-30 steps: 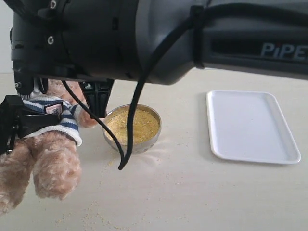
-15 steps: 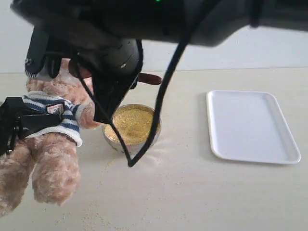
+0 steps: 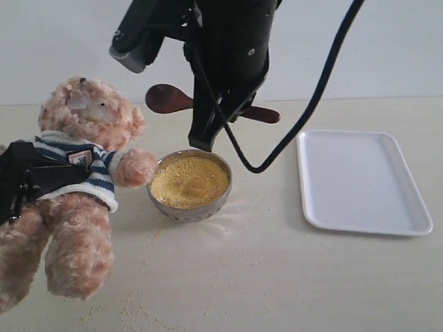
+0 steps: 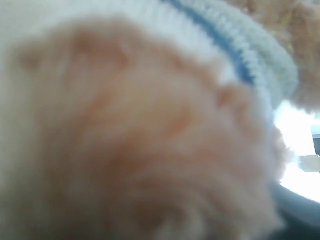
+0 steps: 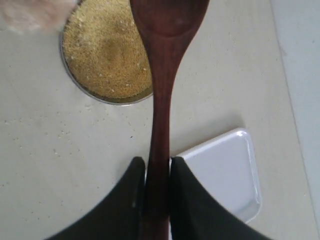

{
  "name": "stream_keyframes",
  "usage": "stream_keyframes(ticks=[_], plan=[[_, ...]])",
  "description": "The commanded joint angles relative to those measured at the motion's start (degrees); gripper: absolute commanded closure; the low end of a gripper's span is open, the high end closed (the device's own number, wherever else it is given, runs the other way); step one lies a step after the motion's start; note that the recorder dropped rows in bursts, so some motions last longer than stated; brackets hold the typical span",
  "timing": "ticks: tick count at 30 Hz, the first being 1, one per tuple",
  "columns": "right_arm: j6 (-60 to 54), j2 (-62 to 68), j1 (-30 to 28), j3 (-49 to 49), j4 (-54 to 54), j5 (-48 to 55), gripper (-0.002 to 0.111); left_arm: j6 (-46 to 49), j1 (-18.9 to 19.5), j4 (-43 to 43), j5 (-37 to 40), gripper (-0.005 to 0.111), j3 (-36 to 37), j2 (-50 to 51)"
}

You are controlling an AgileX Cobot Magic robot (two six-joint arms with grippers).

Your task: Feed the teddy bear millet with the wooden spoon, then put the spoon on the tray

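The teddy bear point(image 3: 86, 117) sits at the left in its striped sweater, one paw resting at the bowl's rim. My left gripper point(image 3: 41, 176) is clamped across its torso; in the left wrist view, blurred fur point(image 4: 140, 140) and sweater point(image 4: 235, 50) hide the jaws. My right gripper point(image 5: 157, 167) is shut on the handle of the wooden spoon point(image 5: 165, 75). The spoon point(image 3: 169, 99) hangs level above the bowl of millet point(image 3: 190, 182), its oval end a short way right of the bear's head. No grains show on the spoon's visible part. The white tray point(image 3: 360, 181) lies to the right.
Loose grains point(image 3: 138, 308) are scattered on the cream table in front of the bowl and bear. The right arm point(image 3: 228, 48) and its black cable point(image 3: 304, 114) hang over the bowl. A pale wall stands behind.
The right arm has drawn away from the camera, uncovering the bear's head. The spoon has come out from behind the arm at bear-head height. The left gripper and bear have stayed put.
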Motion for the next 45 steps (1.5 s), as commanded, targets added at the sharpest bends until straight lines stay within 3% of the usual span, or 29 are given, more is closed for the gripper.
stream_keyframes(ticks=[1,7,18,24,30,45], plan=[[-0.8,2.7,-5.8,-0.1,2.9,0.1,0.108,0.9,-0.5,-1.2,0.3,0.102,0.0,-0.2],[-0.3,8.4,-6.6,-0.1,-3.3,0.1,0.108,0.9,-0.5,-1.2,-4.5,0.102,0.0,-0.2],[-7.5,13.9,-6.2,-0.1,-3.3,-2.3,0.108,0.9,-0.5,-1.2,-4.5,0.102,0.0,-0.2],[-9.0,16.0,-3.2,-0.1,-5.1,-3.3,0.108,0.8,-0.5,-1.2,-4.5,0.102,-0.1,-0.2],[-1.7,19.8,-0.6,-0.1,-17.5,-1.9,0.108,0.8,-0.5,-1.2,-4.5,0.102,-0.1,-0.2],[-2.5,20.7,-0.6,-0.1,-13.2,-3.2,0.108,0.6,-0.5,-1.2,-4.5,0.102,-0.1,-0.2]])
